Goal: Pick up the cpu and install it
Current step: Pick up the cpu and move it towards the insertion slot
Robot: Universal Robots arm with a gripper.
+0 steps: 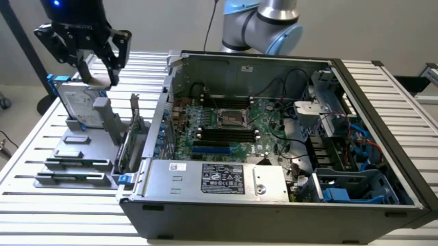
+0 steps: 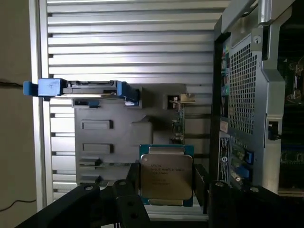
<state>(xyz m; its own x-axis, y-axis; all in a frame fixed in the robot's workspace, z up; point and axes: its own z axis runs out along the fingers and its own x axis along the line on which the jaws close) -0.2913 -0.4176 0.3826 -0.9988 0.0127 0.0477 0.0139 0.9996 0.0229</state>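
One gripper (image 1: 98,72), at the exterior view's left above the hard drive (image 1: 77,102) and tray (image 1: 61,144), clamps the cpu (image 2: 166,175) by its longer edges, silver top facing the wrist camera; the open computer case (image 1: 274,205) stands rightward.

The gripper (image 1: 98,77) is showing a matte black body, with white lettering (image 1: 77,25) running across it and a blue light (image 1: 55,4) glowing above. Its hinged black links (image 2: 118,190) are displaying small round pivot screws. The arm's joint (image 1: 270,25) is gleaming silver with a pale blue cap (image 1: 286,37), and a thin dark cable (image 1: 213,20) is hanging alongside.
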